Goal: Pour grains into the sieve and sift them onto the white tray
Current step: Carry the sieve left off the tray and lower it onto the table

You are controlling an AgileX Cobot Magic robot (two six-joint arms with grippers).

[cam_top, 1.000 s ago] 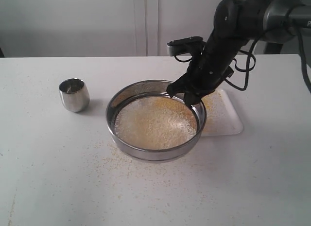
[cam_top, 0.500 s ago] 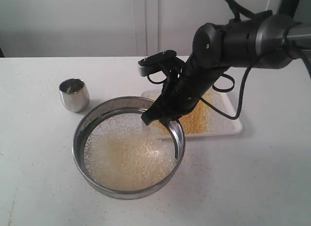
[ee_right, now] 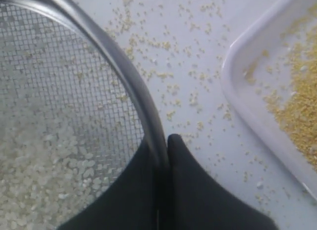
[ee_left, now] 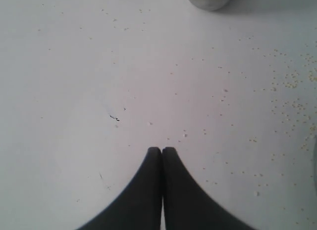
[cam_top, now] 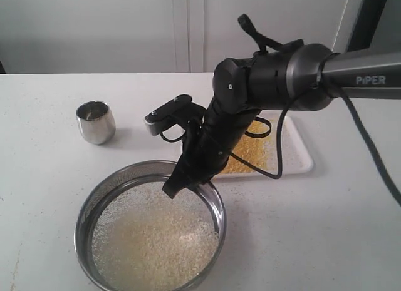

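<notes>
The sieve (cam_top: 94, 200), with pale grains (cam_top: 150, 241) inside, is at 7 o'clock from the white tray (cam_top: 301, 154), off it. The right gripper (ee_right: 163, 141) pinches its rim tight. The left gripper (ee_left: 162, 151) is closed and empty. Sifting looks about done. Next, keep the sieve flat and put it down softly.

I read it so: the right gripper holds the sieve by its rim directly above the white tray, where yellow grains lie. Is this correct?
Not fully. The right gripper holds the sieve by its rim, and yellow grains lie on the white tray, but the sieve is beside the tray, over the table. The exterior view shows it.
</notes>
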